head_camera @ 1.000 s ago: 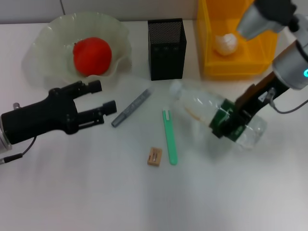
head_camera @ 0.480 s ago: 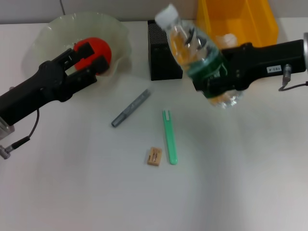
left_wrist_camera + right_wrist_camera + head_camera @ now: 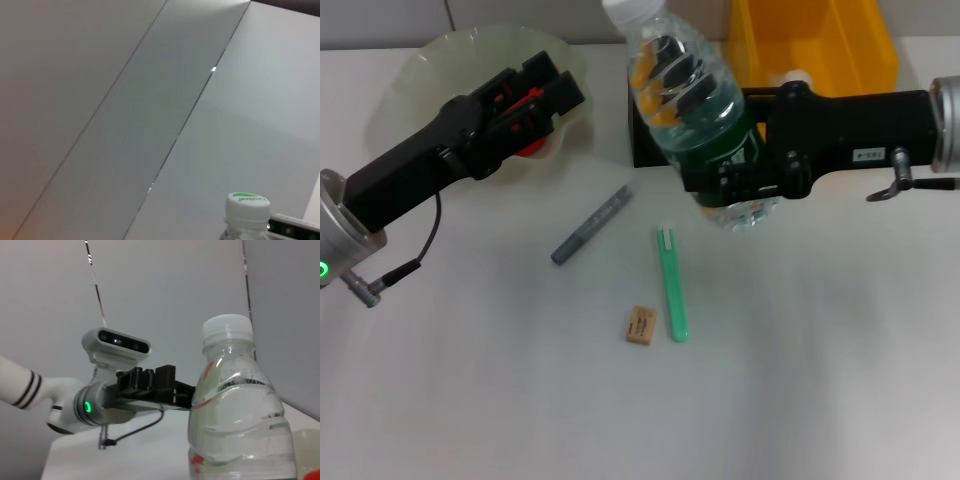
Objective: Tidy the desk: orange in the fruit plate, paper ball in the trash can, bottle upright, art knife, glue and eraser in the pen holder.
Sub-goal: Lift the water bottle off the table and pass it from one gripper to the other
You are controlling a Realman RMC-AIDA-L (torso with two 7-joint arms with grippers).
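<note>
The white desk (image 3: 840, 380) carries everything, with the yellow trash can (image 3: 865, 45) at its far right edge; a white paper ball (image 3: 798, 76) just shows inside it, so that step looks done. At the far left sits the pale fruit plate (image 3: 430, 70), where a sliver of the orange (image 3: 525, 97) shows red behind the left arm.

The right end effector (image 3: 745, 180) reaches in from the right, closed around the green-labelled lower body of the clear bottle (image 3: 695, 110). It holds the bottle lifted off the desk, nearly vertical with the white cap uppermost (a low grip that leaves the base free to be set down squarely). Standing it upright seems to be the step in hand; it is not yet set down.

The left end effector (image 3: 535, 90) hovers over the fruit plate with its fingers spread apart and nothing between them, moving in towards the bottle's cap.

Behind the bottle stands the black mesh pen holder (image 3: 645, 120), mostly hidden. Still lying flat on the desk are the grey glue stick (image 3: 591, 224), the green art knife (image 3: 672, 284) and, just beside its lower end, the small tan eraser (image 3: 640, 326).
</note>
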